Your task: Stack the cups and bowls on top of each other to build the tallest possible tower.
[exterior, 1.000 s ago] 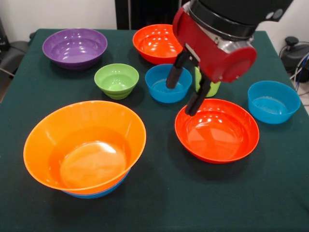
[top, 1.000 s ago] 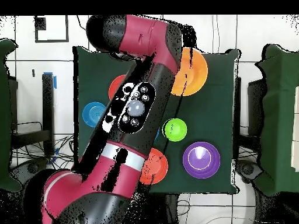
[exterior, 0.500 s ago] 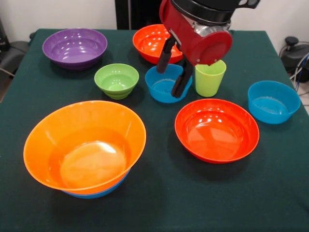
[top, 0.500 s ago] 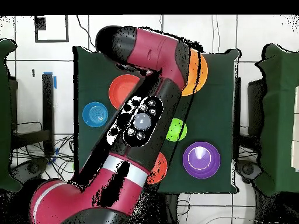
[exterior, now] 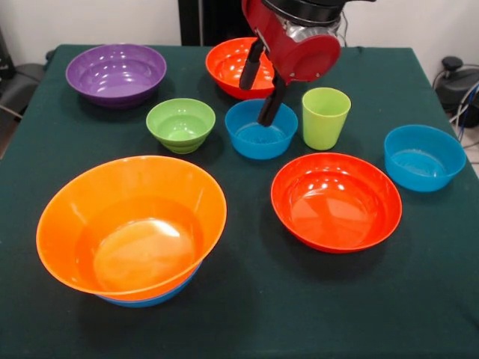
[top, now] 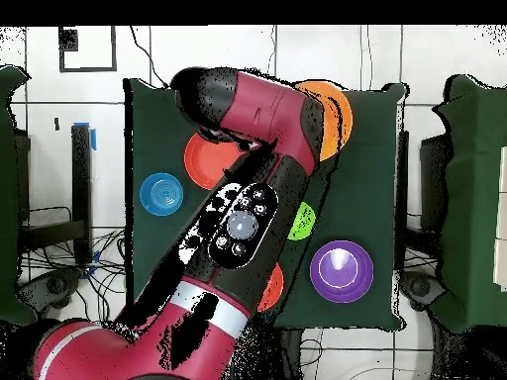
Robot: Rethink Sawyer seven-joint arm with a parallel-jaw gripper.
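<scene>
Front view count: one green cup point(exterior: 325, 117), eight bowls, all empty; big orange bowl point(exterior: 132, 226) nests in a blue bowl point(exterior: 153, 298). Gripper point(exterior: 260, 97) spread wide, holding nothing.

Table point(exterior: 247, 314) draped in dark green cloth, pale wall point(exterior: 90, 21) along the top of the frame, white tiled floor point(top: 436, 54) around it, loose cables point(top: 59, 282) at lower left, dark panel point(exterior: 209, 21) top centre

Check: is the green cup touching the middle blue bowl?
Apart. The front view shows a strip of dark cloth between the green cup and the middle blue bowl; the arm hides both in the overhead view.
</scene>
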